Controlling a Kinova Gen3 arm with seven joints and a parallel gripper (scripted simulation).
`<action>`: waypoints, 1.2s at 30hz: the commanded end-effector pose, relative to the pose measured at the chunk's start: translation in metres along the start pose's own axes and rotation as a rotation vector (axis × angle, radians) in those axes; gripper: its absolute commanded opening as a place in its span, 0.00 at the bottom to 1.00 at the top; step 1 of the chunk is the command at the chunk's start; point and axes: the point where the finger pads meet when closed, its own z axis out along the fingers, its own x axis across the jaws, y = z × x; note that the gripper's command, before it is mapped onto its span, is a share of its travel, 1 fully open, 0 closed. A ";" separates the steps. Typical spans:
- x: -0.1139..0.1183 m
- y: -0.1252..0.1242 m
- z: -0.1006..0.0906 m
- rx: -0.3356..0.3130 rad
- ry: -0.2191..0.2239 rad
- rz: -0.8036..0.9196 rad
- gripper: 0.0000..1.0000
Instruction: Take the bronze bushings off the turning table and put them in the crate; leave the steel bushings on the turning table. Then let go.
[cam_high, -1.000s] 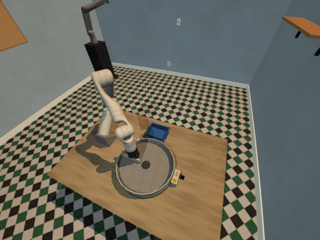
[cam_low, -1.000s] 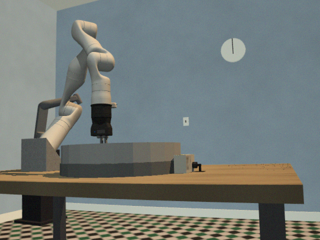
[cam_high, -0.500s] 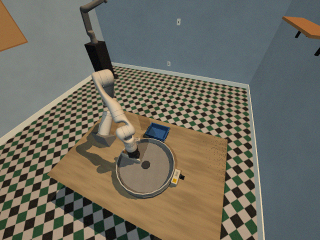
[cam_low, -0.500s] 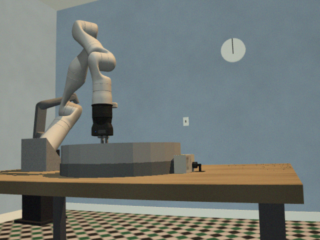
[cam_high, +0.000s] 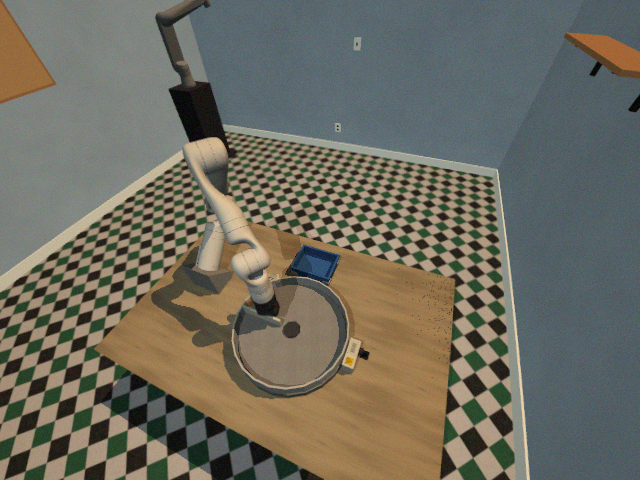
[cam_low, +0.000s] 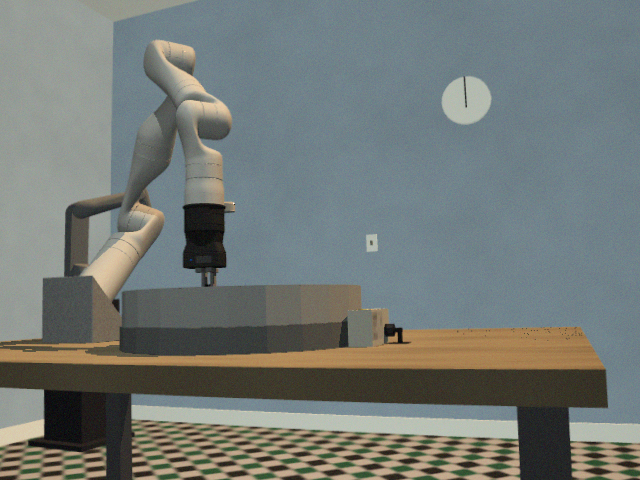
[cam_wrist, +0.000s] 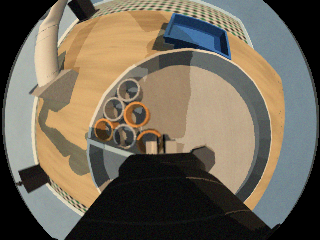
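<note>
Bronze bushing (cam_wrist: 149, 132) (just its wall) between the fingers (cam_low: 204, 277).

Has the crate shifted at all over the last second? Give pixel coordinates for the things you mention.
No. In the top view, the blue crate (cam_high: 314, 264) (cam_wrist: 197, 37) sits at the same spot just beyond the rim of the turning table (cam_high: 310, 361) (cam_low: 232, 310) (cam_wrist: 220, 100).
</note>
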 end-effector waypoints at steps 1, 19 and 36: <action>0.000 0.001 -0.001 -0.003 0.002 0.000 0.00; 0.000 0.001 -0.009 -0.003 0.002 0.000 0.00; 0.000 0.001 -0.016 -0.003 0.002 0.000 0.00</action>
